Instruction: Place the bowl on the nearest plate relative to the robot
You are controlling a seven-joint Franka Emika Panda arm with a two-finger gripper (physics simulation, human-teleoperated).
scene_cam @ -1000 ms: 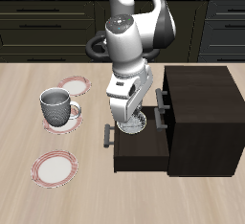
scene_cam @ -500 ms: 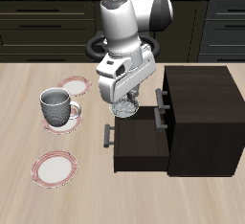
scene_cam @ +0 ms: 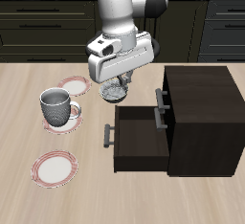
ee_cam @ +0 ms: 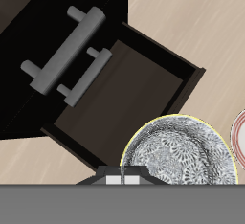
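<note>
Bowl held aloft by end effector, above desk beside open drawer.

Rel. to the dark cabinet point(scene_cam: 196, 118): nearest the desk's point(scene_cam: 38, 113) front edge, a plate point(scene_cam: 54, 168) is seen, well apart from cabinet. Cabinet's drawer point(scene_cam: 144, 137) is pulled open. Farther back, a mug point(scene_cam: 56, 106) is set on a 2nd plate point(scene_cam: 61, 121). The bowl point(scene_cam: 115, 93) is gripped at its rim by the end effector point(scene_cam: 117, 82), fingers closed on it, raised beside cabinet's top corner. 3rd plate point(scene_cam: 74, 83) lies farthest back.

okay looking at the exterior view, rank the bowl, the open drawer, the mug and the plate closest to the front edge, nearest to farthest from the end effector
1. Bowl, held in the end effector.
2. Open drawer, just below.
3. Mug, off to the side on a plate.
4. Front plate, by the table's front edge.
</note>
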